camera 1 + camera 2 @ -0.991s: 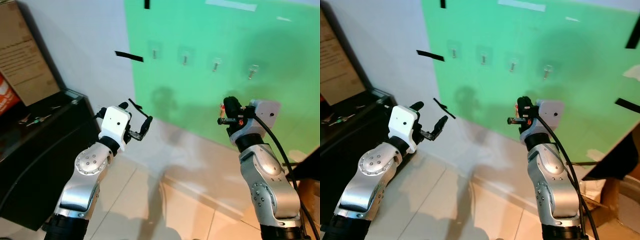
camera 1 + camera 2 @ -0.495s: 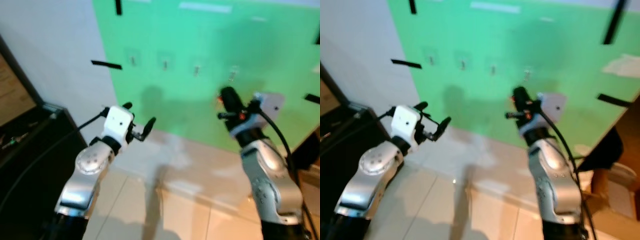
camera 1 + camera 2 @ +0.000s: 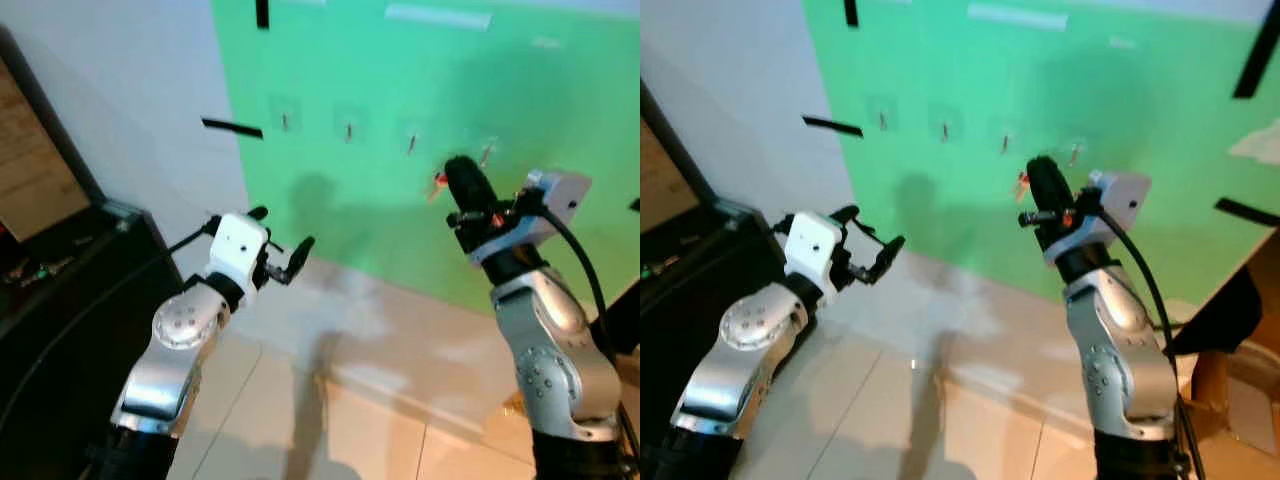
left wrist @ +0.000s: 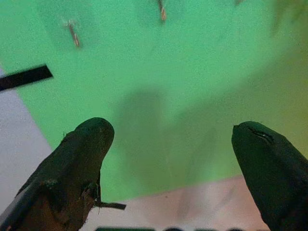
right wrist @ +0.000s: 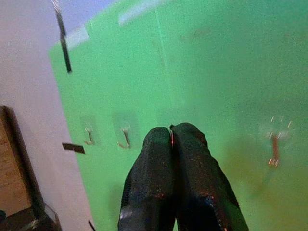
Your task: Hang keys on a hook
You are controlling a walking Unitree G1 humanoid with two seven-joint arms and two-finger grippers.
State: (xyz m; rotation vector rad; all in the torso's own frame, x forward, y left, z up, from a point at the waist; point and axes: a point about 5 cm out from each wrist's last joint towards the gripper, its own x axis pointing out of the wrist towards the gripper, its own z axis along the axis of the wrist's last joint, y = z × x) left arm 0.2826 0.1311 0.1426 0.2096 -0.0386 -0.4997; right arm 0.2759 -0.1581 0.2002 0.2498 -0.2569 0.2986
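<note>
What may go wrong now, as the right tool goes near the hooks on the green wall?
The right tool is shut on something thin and red, hardly visible, so the keys may slip out unnoticed. The hooks are small and close together, and the head views are blurred, so the ring may miss its hook. The open left tool is also near the green wall.

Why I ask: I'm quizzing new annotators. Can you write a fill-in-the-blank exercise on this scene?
1. The wall panel behind both arms is coloured ___.
2. The row of hooks on it counts ___ hooks.
3. The left gripper, held out low before the wall, has its fingers ___.
4. The right gripper, raised towards the hooks, has its fingers ___.

Missing words: green; four; open; shut
</note>
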